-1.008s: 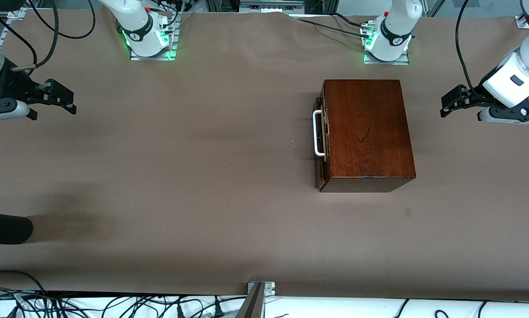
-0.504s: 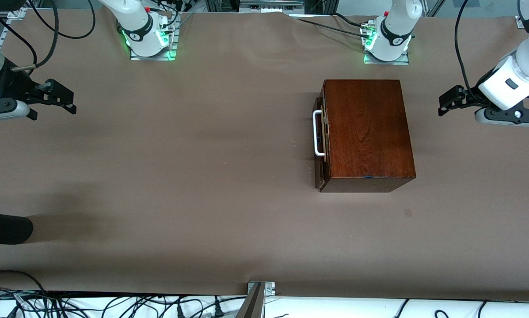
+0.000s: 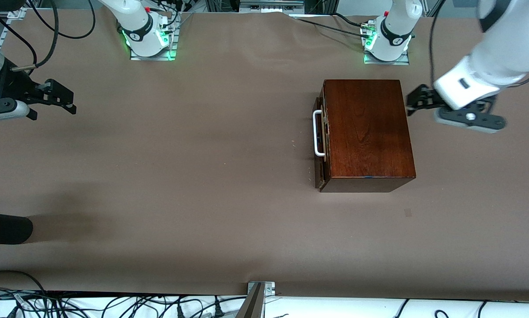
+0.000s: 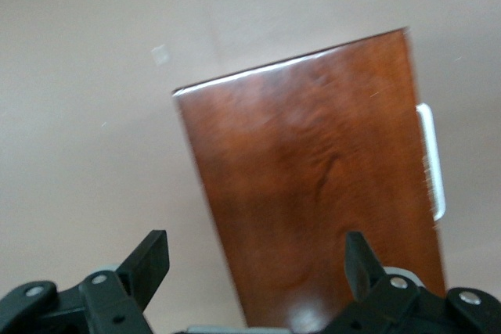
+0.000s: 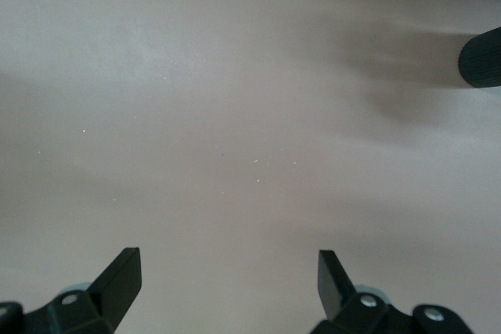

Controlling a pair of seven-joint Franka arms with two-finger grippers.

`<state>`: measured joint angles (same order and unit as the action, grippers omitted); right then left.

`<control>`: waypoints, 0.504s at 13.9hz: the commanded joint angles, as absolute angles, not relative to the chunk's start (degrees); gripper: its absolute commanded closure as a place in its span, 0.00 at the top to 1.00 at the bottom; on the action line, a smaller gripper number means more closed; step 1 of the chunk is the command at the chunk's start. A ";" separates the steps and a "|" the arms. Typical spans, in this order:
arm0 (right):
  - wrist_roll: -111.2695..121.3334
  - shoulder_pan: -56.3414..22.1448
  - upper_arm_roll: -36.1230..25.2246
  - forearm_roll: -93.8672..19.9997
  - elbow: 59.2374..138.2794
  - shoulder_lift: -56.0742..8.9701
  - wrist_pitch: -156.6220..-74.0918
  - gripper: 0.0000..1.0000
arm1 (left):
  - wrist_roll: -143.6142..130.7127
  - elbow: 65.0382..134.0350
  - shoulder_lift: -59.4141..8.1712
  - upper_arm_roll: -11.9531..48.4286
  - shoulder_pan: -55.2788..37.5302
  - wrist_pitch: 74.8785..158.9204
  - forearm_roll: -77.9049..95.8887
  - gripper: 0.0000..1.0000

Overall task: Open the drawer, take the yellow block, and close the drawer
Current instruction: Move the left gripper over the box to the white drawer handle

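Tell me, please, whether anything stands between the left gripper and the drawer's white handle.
Yes: the cabinet itself. The left gripper, open, is over the table at the cabinet's edge toward the left arm's end, while the handle is on the drawer front facing the right arm's end.

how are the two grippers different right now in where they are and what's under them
The left gripper hangs at the edge of the wooden cabinet; the right gripper waits over the bare table at the right arm's end. The left wrist view shows the cabinet top and white handle; the right shows mostly table. Both are open and empty.
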<state>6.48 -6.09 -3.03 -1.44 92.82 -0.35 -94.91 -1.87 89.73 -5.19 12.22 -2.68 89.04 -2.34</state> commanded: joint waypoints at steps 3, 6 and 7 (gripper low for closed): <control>6.50 -5.89 -2.90 -1.58 92.29 -0.26 -94.13 1.00 | -14.21 84.20 -13.26 15.29 -8.68 88.50 -3.25 1.00; 6.50 -5.89 -2.90 -1.49 92.20 -0.26 -94.13 1.00 | -22.92 84.28 -16.51 15.38 -12.99 93.94 -3.43 1.00; 6.50 -5.89 -2.90 -1.49 92.20 -0.26 -94.13 1.00 | -24.85 84.29 -17.92 15.29 -15.01 95.00 -3.78 1.00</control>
<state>6.48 -6.09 -3.03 -1.44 92.82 -0.36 -94.90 -20.89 86.64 -14.78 15.29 -12.28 93.96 -2.34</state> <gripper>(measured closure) 0.000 0.000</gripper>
